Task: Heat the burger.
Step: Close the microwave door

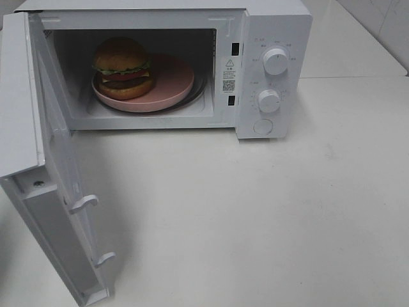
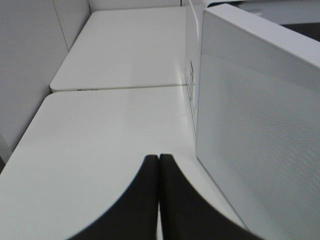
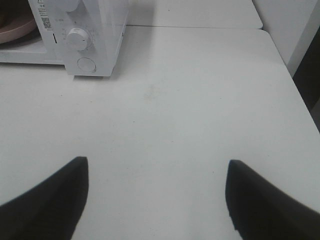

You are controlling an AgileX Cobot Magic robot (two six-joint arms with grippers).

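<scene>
The burger point(image 1: 123, 68) sits on a round pink plate point(image 1: 172, 83) inside a white microwave point(image 1: 275, 25). Its door point(image 1: 38, 160) hangs wide open toward the front left. Neither arm shows in the high view. In the left wrist view my left gripper point(image 2: 159, 165) is shut with nothing between its dark fingers, just beside the outer face of the open door point(image 2: 260, 125). My right gripper point(image 3: 157, 172) stands open over bare tabletop, well to the right of the microwave point(image 3: 90, 35), and the plate's edge point(image 3: 15, 27) shows in that view.
Two round knobs point(image 1: 275, 61) point(image 1: 269, 101) and a round button point(image 1: 262, 126) sit on the microwave's right panel. The white table point(image 1: 255, 211) stretches in front and to the right. A second white tabletop point(image 2: 130, 45) adjoins beyond a seam.
</scene>
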